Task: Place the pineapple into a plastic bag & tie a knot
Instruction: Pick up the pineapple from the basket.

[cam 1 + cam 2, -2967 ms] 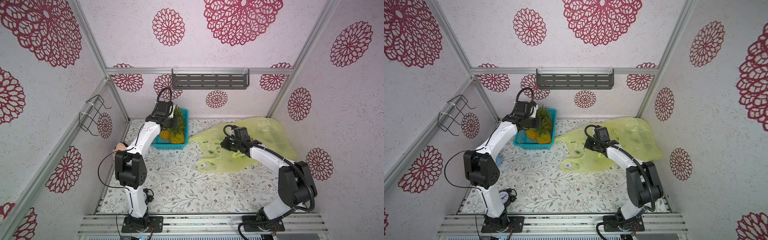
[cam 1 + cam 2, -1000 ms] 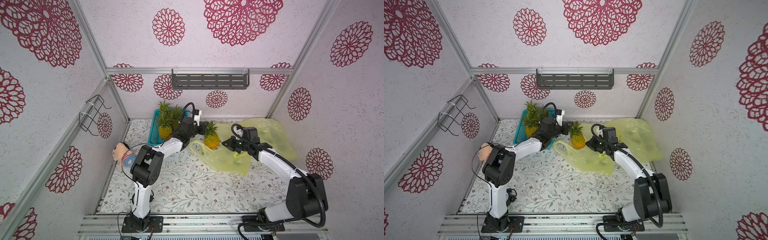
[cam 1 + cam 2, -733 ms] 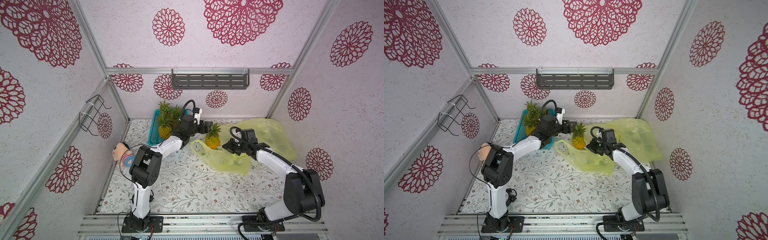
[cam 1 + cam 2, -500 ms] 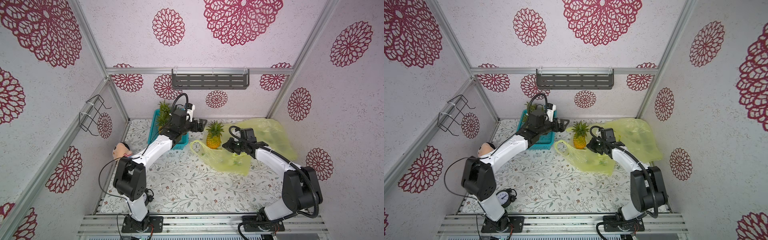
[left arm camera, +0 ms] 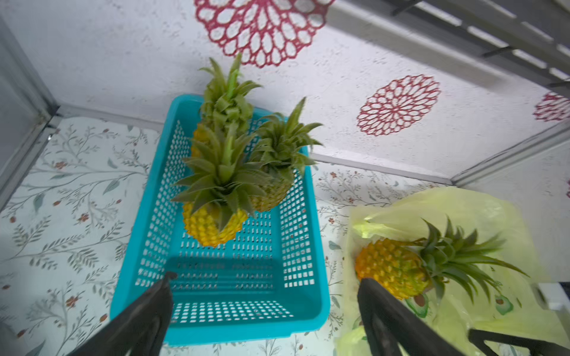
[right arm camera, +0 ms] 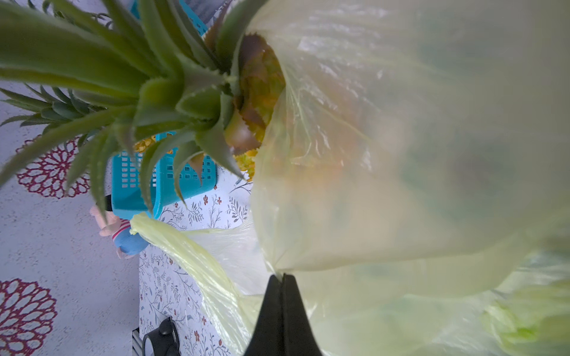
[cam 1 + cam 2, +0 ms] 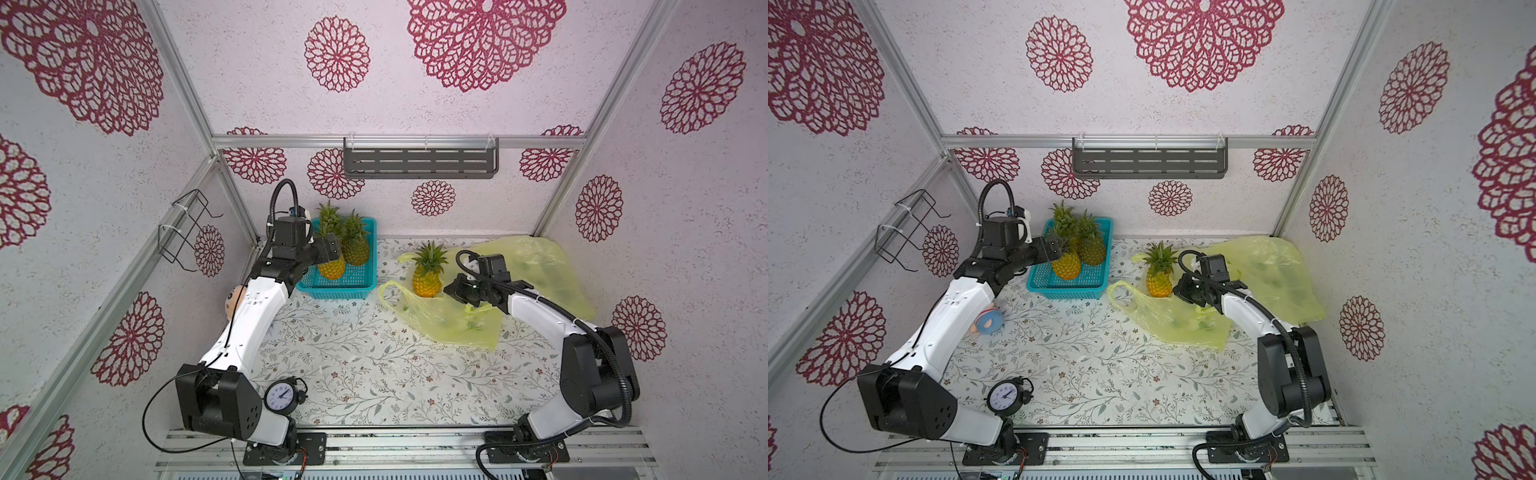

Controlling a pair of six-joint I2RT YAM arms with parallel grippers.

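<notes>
Floral-print worktop (image 7: 353, 365) is enclosed by white walls with red rosettes. Pineapple (image 7: 427, 279) is seen upright at the mouth of the yellow plastic bag (image 7: 453, 328), which is spread toward the right wall. Whether the fruit's base is inside the film cannot be told. Right pincer (image 6: 282, 276) is shown pressed together on a fold of bag film just beside the fruit. Left pincer (image 5: 266, 277) is held empty, jaws wide apart, over the teal basket (image 7: 332, 293), where three other pineapples (image 5: 212, 228) are stood. Clock (image 7: 282, 397) is placed by the left arm's base; doll (image 7: 988, 324) is partly hidden under that arm.
</notes>
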